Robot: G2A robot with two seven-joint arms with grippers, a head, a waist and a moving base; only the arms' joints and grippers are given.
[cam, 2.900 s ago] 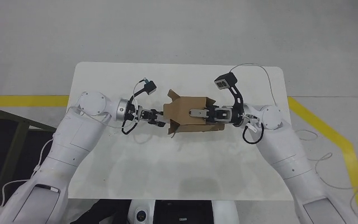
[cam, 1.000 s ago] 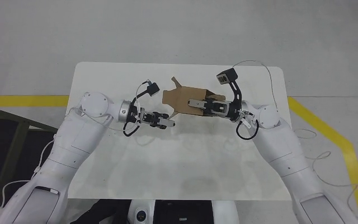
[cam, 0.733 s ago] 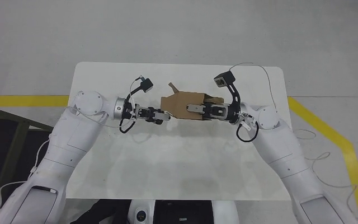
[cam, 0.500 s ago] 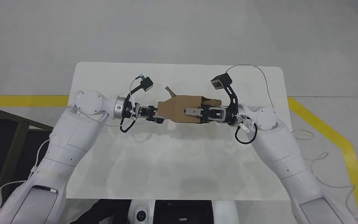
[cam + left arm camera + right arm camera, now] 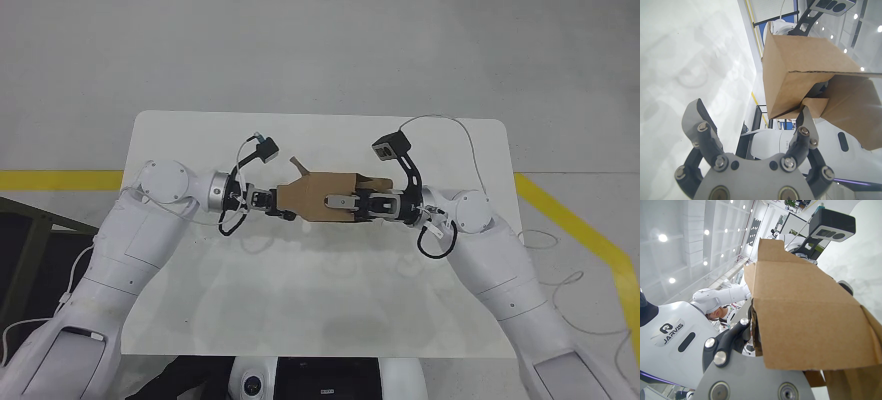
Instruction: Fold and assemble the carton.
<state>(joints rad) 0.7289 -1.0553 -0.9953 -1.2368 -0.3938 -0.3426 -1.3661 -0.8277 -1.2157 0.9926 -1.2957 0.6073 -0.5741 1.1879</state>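
The carton [image 5: 315, 195] hangs above the surface [image 5: 330, 300], its long axis running straight from one claw to the other. The right claw [image 5: 345, 202] is clamped on a wall at its own end. The left claw [image 5: 752, 104] stands wide, with the unclosed end directly ahead; one fingertip [image 5: 805, 113] touches a tucked flap [image 5: 815, 108], the other is clear. A loose flap [image 5: 298, 163] juts beside the left claw, probably the next to fold

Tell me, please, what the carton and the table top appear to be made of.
The carton looks like brown corrugated cardboard, matte: a wavy fluted cut edge and pressed fold lines show. The table has a smooth white, slightly glossy top with faint reflections; probably laminate or coated board, though I cannot tell.
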